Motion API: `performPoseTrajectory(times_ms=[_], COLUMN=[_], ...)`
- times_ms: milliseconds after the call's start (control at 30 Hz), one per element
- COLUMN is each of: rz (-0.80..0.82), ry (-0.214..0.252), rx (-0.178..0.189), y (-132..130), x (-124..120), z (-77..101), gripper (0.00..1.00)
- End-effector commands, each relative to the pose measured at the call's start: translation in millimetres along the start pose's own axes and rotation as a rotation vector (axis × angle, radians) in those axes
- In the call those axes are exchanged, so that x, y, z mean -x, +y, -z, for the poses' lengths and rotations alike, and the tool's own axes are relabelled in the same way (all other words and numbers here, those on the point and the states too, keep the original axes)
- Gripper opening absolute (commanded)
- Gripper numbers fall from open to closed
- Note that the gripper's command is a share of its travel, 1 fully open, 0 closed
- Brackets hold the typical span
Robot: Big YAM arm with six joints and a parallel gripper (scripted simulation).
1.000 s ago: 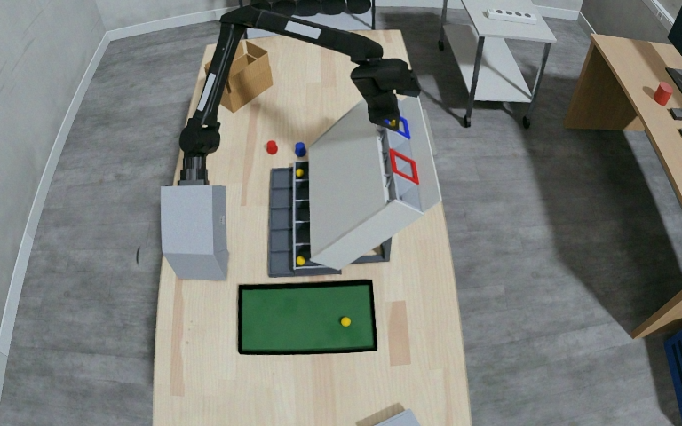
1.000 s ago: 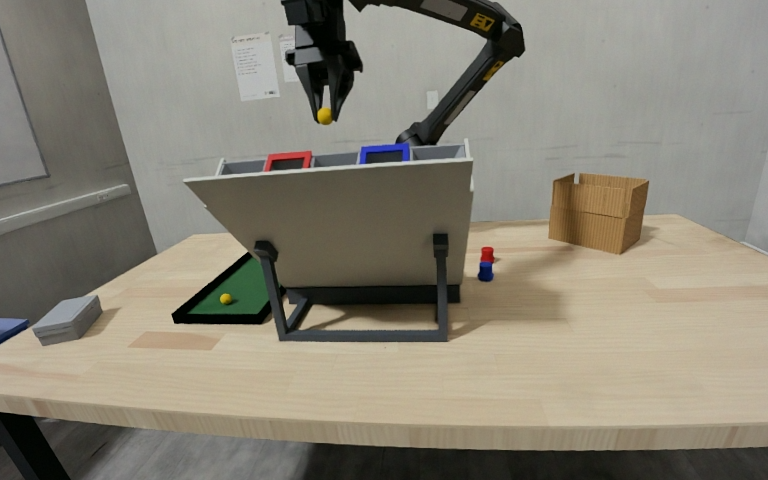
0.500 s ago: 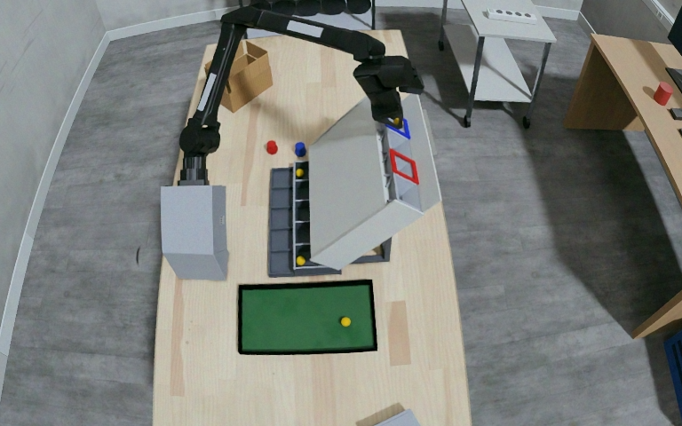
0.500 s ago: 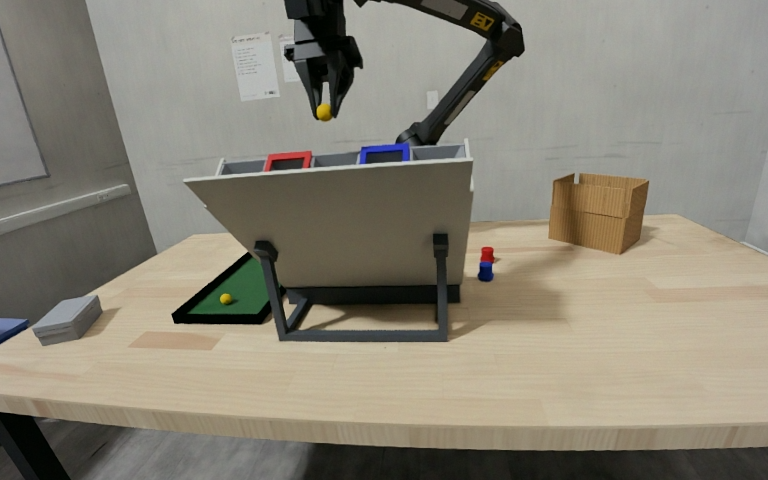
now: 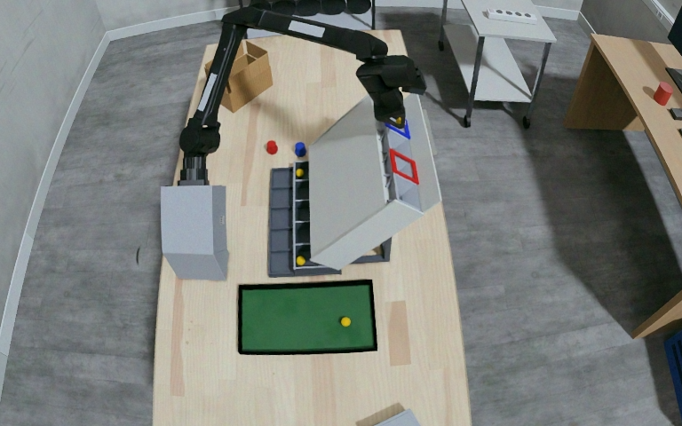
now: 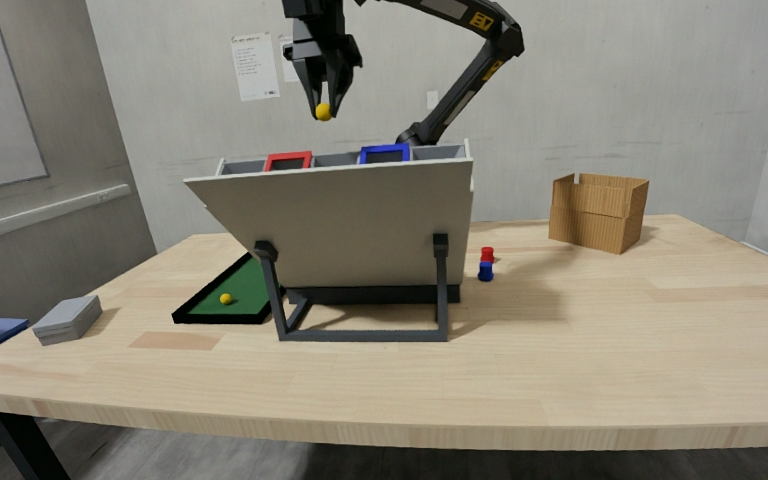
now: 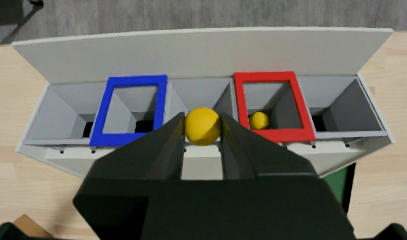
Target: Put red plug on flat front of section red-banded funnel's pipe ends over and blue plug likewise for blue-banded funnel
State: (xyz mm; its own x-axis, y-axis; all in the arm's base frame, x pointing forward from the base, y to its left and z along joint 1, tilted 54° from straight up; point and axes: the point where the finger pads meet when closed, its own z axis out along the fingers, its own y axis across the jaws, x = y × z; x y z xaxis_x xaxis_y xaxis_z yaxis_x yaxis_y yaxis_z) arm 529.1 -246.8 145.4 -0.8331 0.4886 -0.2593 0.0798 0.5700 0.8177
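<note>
My gripper point(image 6: 323, 111) is shut on a yellow marble point(image 7: 202, 126) and holds it high above the funnel row. In the wrist view it hangs between the blue-banded funnel point(image 7: 130, 110) and the red-banded funnel point(image 7: 270, 106), over the plain middle funnel. A second marble point(image 7: 259, 120) sits inside the red-banded funnel. The red plug point(image 5: 271, 146) and blue plug point(image 5: 299, 149) stand on the table beside the far end of the sectioned base. One marble point(image 5: 299, 171) lies in the section nearest the plugs and another point(image 5: 299, 260) in the section nearest the tray. The cover point(image 5: 344, 185) hides the pipes.
The green marble tray point(image 5: 306, 316) holds one marble point(image 5: 345, 321). A cardboard box point(image 5: 244, 74) stands at the table's far end, and the grey arm base block point(image 5: 194, 232) beside the sections. A small grey box point(image 6: 67, 319) lies near a table corner.
</note>
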Motion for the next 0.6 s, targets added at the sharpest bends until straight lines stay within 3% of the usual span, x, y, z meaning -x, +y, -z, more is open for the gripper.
performPoseTrajectory(times_ms=[0, 567], rz=[0.031, 0.053], ry=[-0.022, -0.023], rx=[-0.006, -0.008], y=[10, 4], x=[23, 1], z=[4.9, -15.8], gripper=[0.0, 0.0])
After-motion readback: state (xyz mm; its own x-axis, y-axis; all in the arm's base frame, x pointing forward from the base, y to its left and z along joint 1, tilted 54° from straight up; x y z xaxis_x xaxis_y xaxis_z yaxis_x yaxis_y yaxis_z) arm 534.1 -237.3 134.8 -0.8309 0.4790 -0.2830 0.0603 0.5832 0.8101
